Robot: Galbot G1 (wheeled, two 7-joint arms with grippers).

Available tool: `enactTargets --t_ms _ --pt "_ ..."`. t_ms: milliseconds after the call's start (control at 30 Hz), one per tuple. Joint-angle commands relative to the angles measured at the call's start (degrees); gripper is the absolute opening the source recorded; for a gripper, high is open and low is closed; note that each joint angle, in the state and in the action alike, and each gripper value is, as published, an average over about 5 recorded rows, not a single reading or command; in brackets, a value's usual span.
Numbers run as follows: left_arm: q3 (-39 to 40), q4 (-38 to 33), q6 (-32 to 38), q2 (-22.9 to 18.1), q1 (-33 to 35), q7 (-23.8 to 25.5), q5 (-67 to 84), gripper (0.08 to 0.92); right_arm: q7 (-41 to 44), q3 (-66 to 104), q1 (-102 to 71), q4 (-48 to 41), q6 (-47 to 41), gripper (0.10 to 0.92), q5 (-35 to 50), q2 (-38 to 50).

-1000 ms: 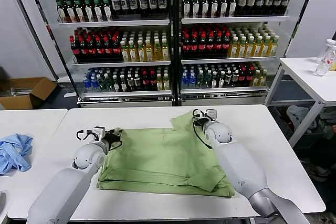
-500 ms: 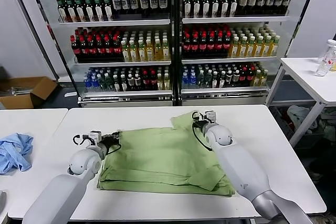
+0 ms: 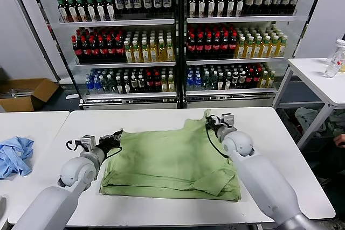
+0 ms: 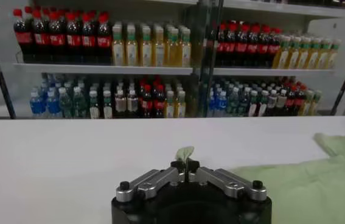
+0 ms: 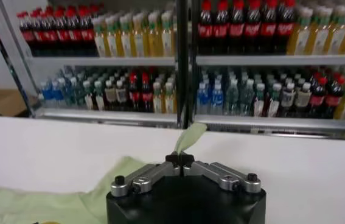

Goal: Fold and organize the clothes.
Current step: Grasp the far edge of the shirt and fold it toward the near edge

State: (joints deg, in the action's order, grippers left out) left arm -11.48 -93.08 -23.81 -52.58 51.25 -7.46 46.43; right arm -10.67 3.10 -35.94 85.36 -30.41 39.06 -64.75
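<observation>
No text, brand, number or sign could be read anywhere. The bottles [image 3: 161, 39] on the cooler shelves beyond the far edge of the desk [image 3: 291, 149] carried labels — red, yellow, blue — but their lettering was too small to make out, and the green shirt [image 3: 172, 160] showed no legible print.

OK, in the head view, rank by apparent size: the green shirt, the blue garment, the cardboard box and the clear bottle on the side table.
1. Green shirt, by far the largest.
2. and 3. Cardboard box and blue garment look alike; both are cut off by the frame edge, so no ranking.
4. Clear bottle, smallest, though farther from the camera.
</observation>
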Motion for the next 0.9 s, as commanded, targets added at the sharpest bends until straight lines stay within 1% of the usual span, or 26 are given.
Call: enactTargets --t_ms 33,333,467,700,900 --pt "-3.26 -6.65 0.47 1.96 5.52 0.3 1.84 0.094 -0.57 6.29 -10.93 16.22 0.16 0.106 0.85 5.66" --pt "-7.27 -11.2 -2.39 4.92 10.57 0.01 4.26 0.086 -1.3 12.83 -28.89 30.61 -0.45 0.106 0.49 9.0" --pt "-9.07 -12.95 -4.28 6.19 13.46 0.1 4.86 0.085 -1.48 16.52 -35.55 35.16 -0.8 0.106 0.37 9.43" --pt "-10.98 -15.11 -6.47 7.43 20.43 0.78 2.21 0.085 -1.93 19.83 -45.78 38.99 -1.21 0.106 -2.35 7.06" --pt "-9.7 -14.51 -6.77 6.51 21.35 1.5 -2.11 0.089 -2.33 19.7 -49.03 38.39 -2.6 0.119 -6.65 3.79"
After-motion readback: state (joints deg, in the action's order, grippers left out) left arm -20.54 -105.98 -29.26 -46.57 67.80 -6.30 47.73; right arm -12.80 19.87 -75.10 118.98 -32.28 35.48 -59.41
